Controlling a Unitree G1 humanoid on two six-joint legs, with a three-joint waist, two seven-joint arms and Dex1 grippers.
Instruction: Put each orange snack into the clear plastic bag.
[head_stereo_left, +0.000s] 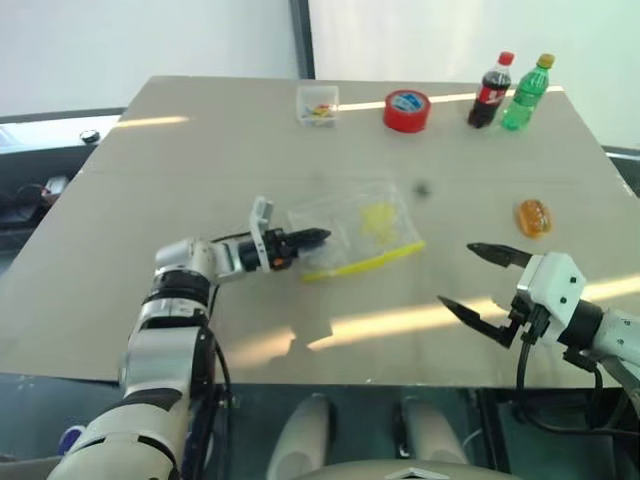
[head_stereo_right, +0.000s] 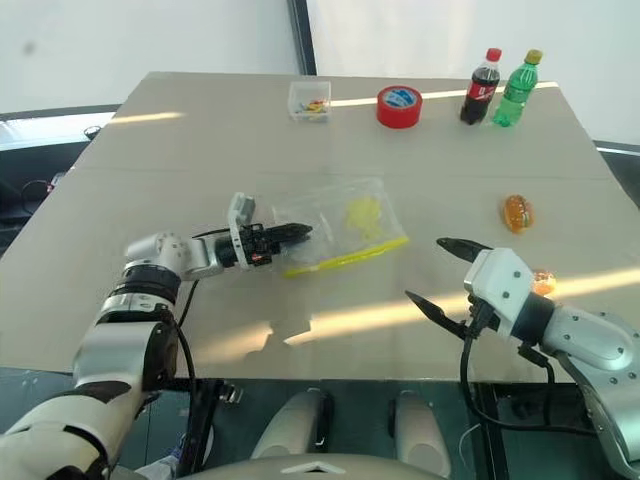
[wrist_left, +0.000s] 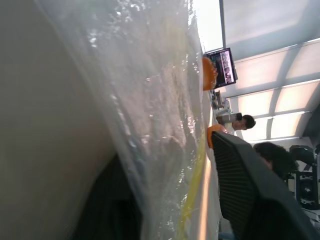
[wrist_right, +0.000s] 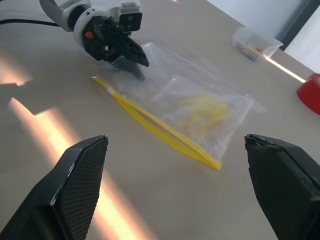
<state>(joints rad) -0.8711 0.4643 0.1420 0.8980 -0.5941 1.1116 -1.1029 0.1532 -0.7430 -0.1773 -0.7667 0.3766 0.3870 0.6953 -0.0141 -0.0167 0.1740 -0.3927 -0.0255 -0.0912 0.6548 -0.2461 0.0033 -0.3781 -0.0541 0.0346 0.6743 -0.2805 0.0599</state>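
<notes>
The clear plastic bag (head_stereo_left: 360, 225) lies flat at the table's middle, its yellow-green strip toward me. My left gripper (head_stereo_left: 318, 237) is at the bag's left corner, and the plastic (wrist_left: 150, 100) runs between its two fingers, which are closing on it. One orange snack (head_stereo_left: 533, 216) rests on the table to the right of the bag. A second orange snack (head_stereo_right: 543, 282) peeks out just behind my right hand. My right gripper (head_stereo_left: 457, 274) hovers open near the front right, pointing left at the bag (wrist_right: 200, 107), with nothing between its fingers.
At the table's far edge stand a small clear box (head_stereo_left: 318, 104), a red tape roll (head_stereo_left: 406, 110), a cola bottle (head_stereo_left: 490, 92) and a green bottle (head_stereo_left: 526, 93). The table's front edge (head_stereo_left: 330, 380) is close below both hands. A person (wrist_left: 245, 121) is in the background.
</notes>
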